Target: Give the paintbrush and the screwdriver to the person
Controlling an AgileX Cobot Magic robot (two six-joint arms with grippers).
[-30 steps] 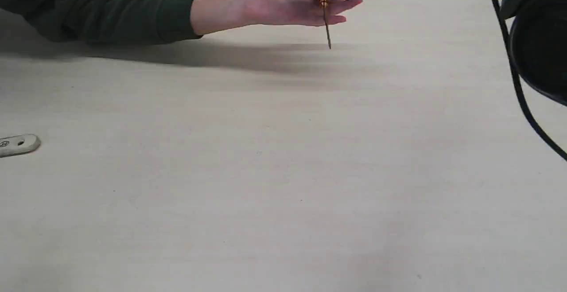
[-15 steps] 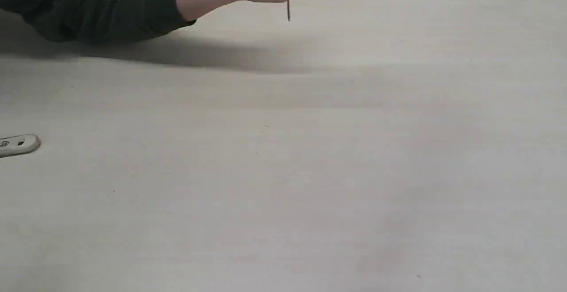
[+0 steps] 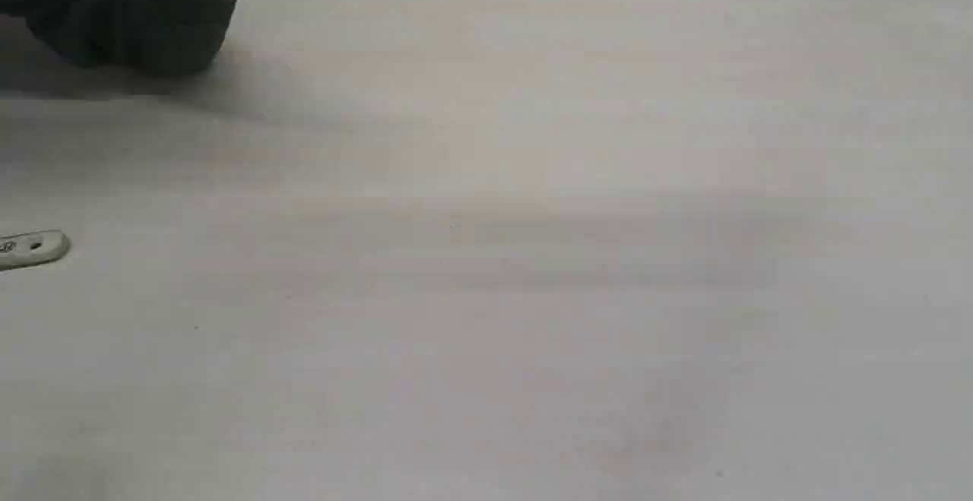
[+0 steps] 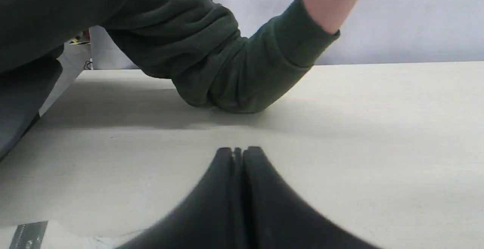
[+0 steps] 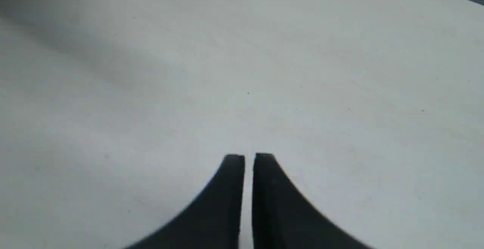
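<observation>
Exterior view: no screwdriver showed anywhere, and of the person (image 3: 144,26) only a dark green sleeve remained at 11 o'clock on the table (image 3: 486,296). The holed end of the paintbrush (image 3: 34,248) lay flat at 9 o'clock, cut by the picture's edge and touched by nothing. Neither arm was in sight. I judged the screwdriver handover done and the paintbrush already passed, so the task was all but done.

Left wrist view: the left gripper (image 4: 238,150) sat low over the table, jaws pressed together and holding nothing. Beyond it the person's bent elbow rested on the surface, the bare forearm rising out of the picture. The brush was not clearly visible here.

Right wrist view: the right gripper (image 5: 248,158) hung over bare table, jaws nearly together with a thin slit between, empty.

Against the earlier frames: a second before, the screwdriver hung from a gripper over the open palm at 12 o'clock. Half a second before, the hand had closed on it. Now hand, tool and gripper were gone from that view, while the brush handle had not shifted.
</observation>
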